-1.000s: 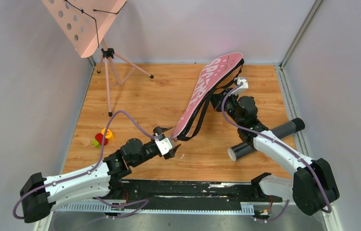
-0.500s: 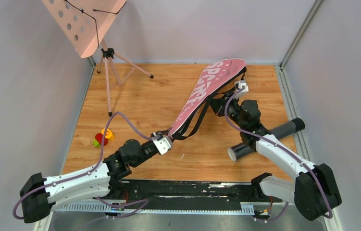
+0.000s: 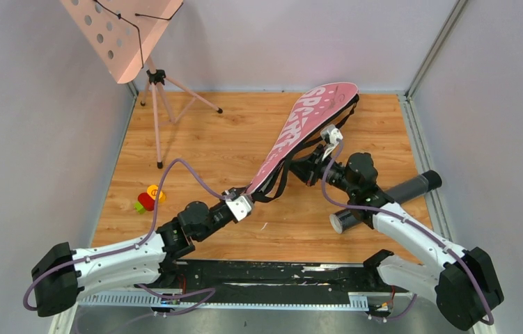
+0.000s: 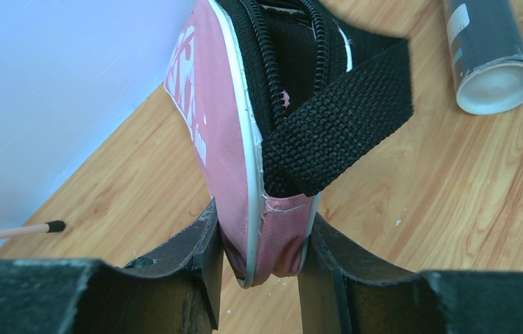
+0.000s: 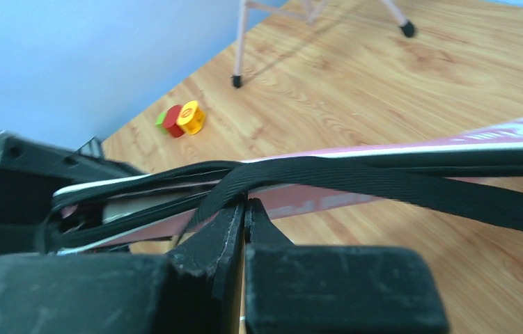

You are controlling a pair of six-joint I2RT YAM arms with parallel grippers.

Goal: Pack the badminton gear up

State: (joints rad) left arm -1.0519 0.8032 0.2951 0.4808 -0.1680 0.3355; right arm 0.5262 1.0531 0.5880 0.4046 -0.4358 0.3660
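Observation:
The long pink racket bag point(image 3: 293, 136) lettered "SPORT" is held slantwise above the wooden floor, its wide end at the back. My left gripper point(image 3: 244, 199) is shut on the bag's narrow near end point(image 4: 272, 229), one finger on each side. The zip point(image 4: 262, 62) there stands open. A black strap point(image 4: 342, 118) hangs off that end. My right gripper point(image 3: 297, 165) is at the bag's right edge near the middle. Its jaws point(image 5: 246, 203) are shut, tips against the strap point(image 5: 384, 184); nothing shows between them. The black tube point(image 3: 384, 202) lies on the floor to the right.
A pink perforated music stand point(image 3: 122, 35) on tripod legs stands at the back left, one foot point(image 5: 236, 81) near the wall. A small red, yellow and green toy point(image 3: 148, 200) lies at the left. Grey walls close in both sides. A black rail point(image 3: 272, 275) runs along the near edge.
My left gripper closed on the bag's narrow end. The bag swung slightly. My right gripper slid left and nearer along the bag.

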